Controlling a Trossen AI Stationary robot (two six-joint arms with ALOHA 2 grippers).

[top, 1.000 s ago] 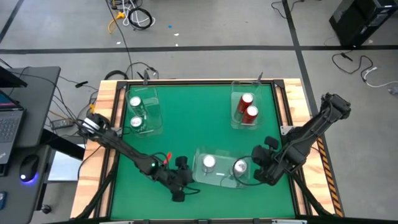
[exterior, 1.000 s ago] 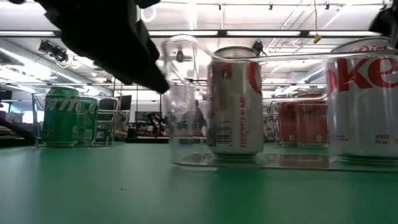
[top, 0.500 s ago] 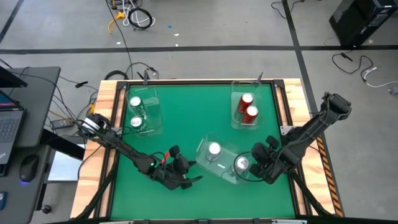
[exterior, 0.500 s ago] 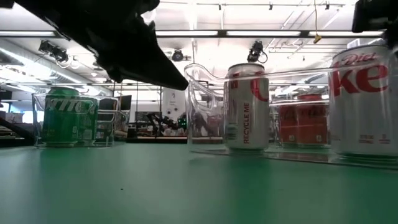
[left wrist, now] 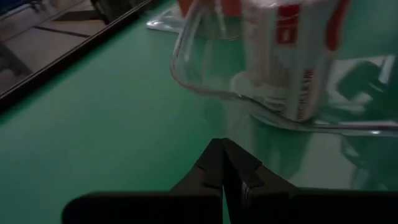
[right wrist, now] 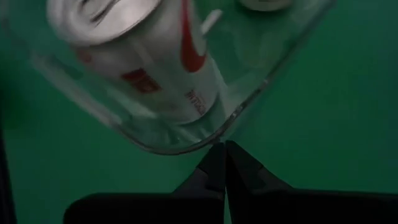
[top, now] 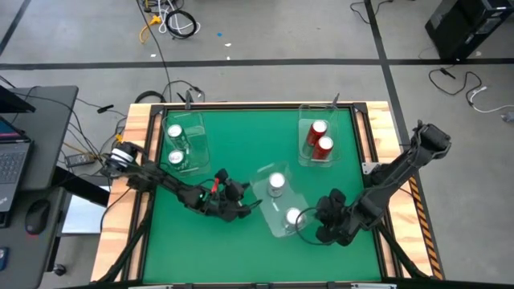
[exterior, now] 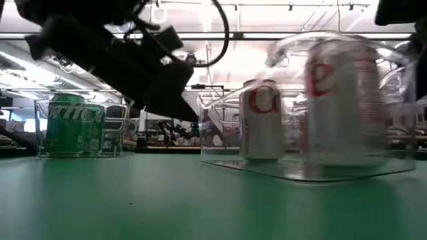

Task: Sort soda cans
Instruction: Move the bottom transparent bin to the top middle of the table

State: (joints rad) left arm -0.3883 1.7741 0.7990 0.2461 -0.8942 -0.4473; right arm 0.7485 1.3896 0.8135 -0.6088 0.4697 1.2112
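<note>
Two silver soda cans [top: 277, 183] [top: 293, 217] stand upright in a clear tray [top: 269, 210] that lies slantwise on the green mat near the front. My right gripper [right wrist: 219, 147] is shut at the tray's near right corner. My left gripper [left wrist: 221, 144] is shut just off the tray's left side, and bare mat shows between its tips and the tray wall [left wrist: 180, 74]. Two green cans [top: 175, 144] stand in a tray at the far left. Two red cans [top: 320, 142] stand in a tray at the far right. My right gripper sets the tips of its shut fingers [right wrist: 214, 163] against the rounded corner of the tray's wall [right wrist: 211, 138], beside the nearer silver can. The fingers slant down from the table's right side. The tray rests flat on the mat.
The wooden table frame [top: 377, 152] runs around the mat. Open green mat [top: 241, 136] lies between the three trays. A laptop and mouse [top: 36, 217] sit on a desk off the table's left side.
The tray with the silver cans has turned clockwise on the mat, from lying along the near edge to slanting. Its left end swung toward the far edge and its right end toward the left. My right gripper went left with it, and my left gripper moved toward the far edge.
</note>
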